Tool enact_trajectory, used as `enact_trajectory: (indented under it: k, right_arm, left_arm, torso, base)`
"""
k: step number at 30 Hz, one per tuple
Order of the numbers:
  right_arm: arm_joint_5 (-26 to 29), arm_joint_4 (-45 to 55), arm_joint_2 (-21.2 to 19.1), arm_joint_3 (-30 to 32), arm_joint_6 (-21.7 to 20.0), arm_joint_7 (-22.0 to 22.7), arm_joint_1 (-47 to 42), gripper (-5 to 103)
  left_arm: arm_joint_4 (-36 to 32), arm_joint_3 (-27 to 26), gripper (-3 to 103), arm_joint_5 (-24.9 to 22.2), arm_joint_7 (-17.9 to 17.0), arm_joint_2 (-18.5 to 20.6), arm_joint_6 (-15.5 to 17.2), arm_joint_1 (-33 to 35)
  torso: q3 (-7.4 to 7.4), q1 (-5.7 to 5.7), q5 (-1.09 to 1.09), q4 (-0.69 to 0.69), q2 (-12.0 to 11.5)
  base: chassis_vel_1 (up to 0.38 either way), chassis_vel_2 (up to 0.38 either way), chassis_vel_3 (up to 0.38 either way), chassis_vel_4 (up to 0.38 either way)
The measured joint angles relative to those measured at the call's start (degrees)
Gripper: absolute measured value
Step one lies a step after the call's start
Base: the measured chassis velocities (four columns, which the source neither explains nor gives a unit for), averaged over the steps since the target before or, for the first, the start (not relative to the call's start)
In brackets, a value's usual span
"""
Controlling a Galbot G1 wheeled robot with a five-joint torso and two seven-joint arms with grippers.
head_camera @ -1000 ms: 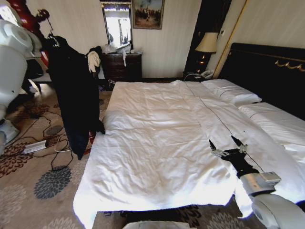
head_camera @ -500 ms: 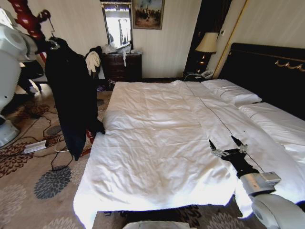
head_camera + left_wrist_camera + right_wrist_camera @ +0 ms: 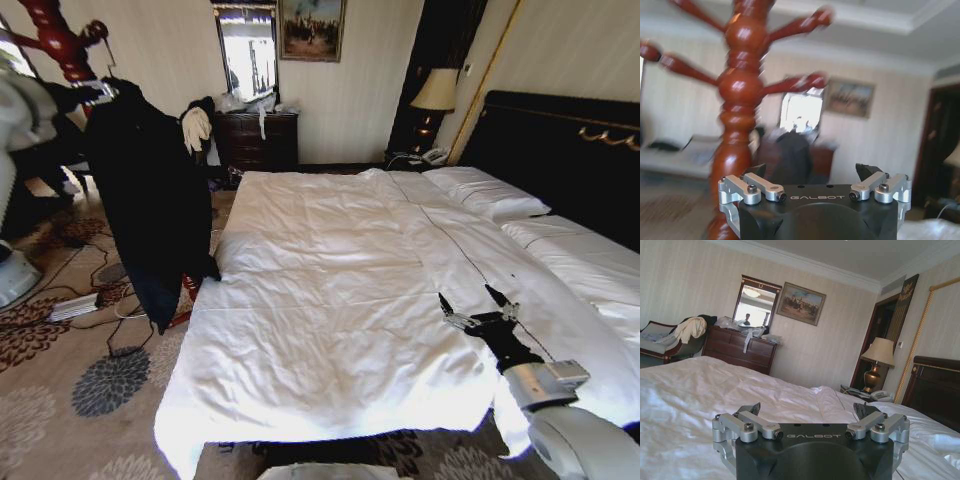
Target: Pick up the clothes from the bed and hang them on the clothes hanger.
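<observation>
The clothes (image 3: pixel 150 200), a long black garment, hang from the clothes hanger, whose wire hook (image 3: pixel 107 85) sits up by an arm of the red wooden coat stand (image 3: pixel 60 40). The hanger's shoulders are hidden under the cloth. My left arm (image 3: pixel 20 110) is at the far left beside the garment. In the left wrist view the left gripper (image 3: pixel 812 172) is open and empty, facing the coat stand (image 3: pixel 740 100). My right gripper (image 3: pixel 466 296) lies open on the bed (image 3: pixel 330 270) near its right front, empty, also seen from the right wrist (image 3: pixel 807 409).
Cables and a white power strip (image 3: pixel 75 305) lie on the patterned carpet under the garment. At the back, a dark dresser (image 3: pixel 258 140) stands beside a chair with a cream garment (image 3: pixel 195 125). A lamp (image 3: pixel 435 90) and the black headboard (image 3: pixel 570 150) are at the right.
My left arm has drawn back toward the left edge. The hanging garment is in about the same place. The right arm and the bed are unchanged.
</observation>
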Motion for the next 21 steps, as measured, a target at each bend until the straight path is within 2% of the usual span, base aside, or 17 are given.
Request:
enact_trajectory:
  k: [1,3,4,5,7,8,9,10,11,13,14,17,19,20,21]
  right_arm:
    - [0.00,0.00,0.00,0.00,0.00,0.00,0.01,100]
    - [0.00,0.00,0.00,0.00,0.00,0.00,0.01,100]
    - [0.00,0.00,0.00,0.00,0.00,0.00,0.01,100]
    - [0.00,0.00,0.00,0.00,0.00,0.00,0.01,100]
    - [0.00,0.00,0.00,0.00,0.00,0.00,0.01,100]
    - [0.00,0.00,0.00,0.00,0.00,0.00,0.01,100]
    - [0.00,0.00,0.00,0.00,0.00,0.00,0.01,100]
    - [0.00,0.00,0.00,0.00,0.00,0.00,0.01,100]
    - [0.00,0.00,0.00,0.00,0.00,0.00,0.01,100]
    - [0.00,0.00,0.00,0.00,0.00,-0.01,0.00,100]
    - [0.00,0.00,0.00,0.00,0.00,-0.01,0.00,100]
    - [0.00,0.00,0.00,0.00,0.00,0.00,0.00,100]
    - [0.00,0.00,0.00,0.00,0.00,0.00,0.01,100]
    - [0.00,0.00,0.00,0.00,0.00,0.00,0.01,100]
    - [0.00,0.00,0.00,0.00,0.00,0.00,0.00,100]
  left_arm:
    - [-1.57,-0.61,100,0.02,0.25,1.01,-1.99,1.58]
    - [-6.88,-2.43,100,0.46,1.12,4.44,-9.62,6.94]
    - [-6.88,-2.43,100,0.46,1.12,4.44,-9.62,6.94]
    - [-9.17,-3.30,100,-0.06,1.28,5.83,-12.08,9.35]
    - [-12.54,-5.06,100,-0.62,1.56,7.76,-14.53,13.34]
    - [-17.18,-10.46,100,-0.18,2.19,9.07,-16.26,19.77]
    - [-17.18,-10.46,100,-0.18,2.19,9.07,-16.26,19.77]
    - [-20.02,-14.71,100,0.42,2.27,8.99,-16.92,24.44]
    - [-21.53,-17.07,100,0.84,2.28,8.59,-17.20,27.30]
    - [-27.86,-26.85,100,3.31,0.89,4.91,-17.52,40.89]
    - [-27.86,-26.85,100,3.31,0.89,4.91,-17.52,40.89]
    - [-33.14,-35.57,100,8.77,-0.40,0.06,-17.85,53.98]
    - [-37.50,-42.87,100,14.92,-0.56,-5.50,-18.88,67.35]
    - [-37.50,-42.87,100,14.92,-0.56,-5.50,-18.88,67.35]
    - [-38.84,-44.90,100,16.53,-0.57,-7.33,-19.30,71.28]
  torso:
    - [0.00,0.00,0.00,0.00,0.00]
    - [-0.01,-0.01,-0.01,0.04,0.01]
    - [-0.01,-0.01,-0.01,0.04,0.01]
    - [-0.01,-0.01,0.00,0.02,0.00]
    - [0.00,-0.01,-0.01,-0.01,0.00]
    - [0.00,0.00,0.02,-0.01,0.00]
    - [0.00,0.00,0.02,-0.01,0.00]
    - [-0.01,-0.01,0.05,0.03,0.00]
    - [-0.02,-0.02,0.05,0.05,0.01]
    - [-0.01,-0.02,-0.02,-0.04,0.00]
    - [-0.01,-0.02,-0.02,-0.04,0.00]
    - [0.00,0.02,0.02,-0.03,-0.01]
    - [0.00,0.00,-0.02,0.01,0.00]
    - [0.00,0.00,-0.02,0.01,0.00]
    - [0.00,-0.01,-0.02,0.03,0.00]
  base:
    - [0.000,0.000,0.000,0.000]
    - [0.000,0.000,0.000,0.000]
    - [0.000,0.000,0.000,0.000]
    - [0.000,0.000,0.000,0.000]
    - [0.000,0.000,0.000,0.000]
    - [0.000,0.000,0.000,0.000]
    - [0.000,0.000,0.000,0.000]
    - [0.000,0.000,0.000,0.000]
    - [0.000,0.000,0.000,0.000]
    - [0.000,0.000,0.000,0.000]
    - [0.000,0.000,0.000,0.000]
    - [0.000,0.000,0.000,0.000]
    - [0.000,0.000,0.000,0.000]
    - [0.000,0.000,0.000,0.000]
    - [0.000,0.000,0.000,0.000]
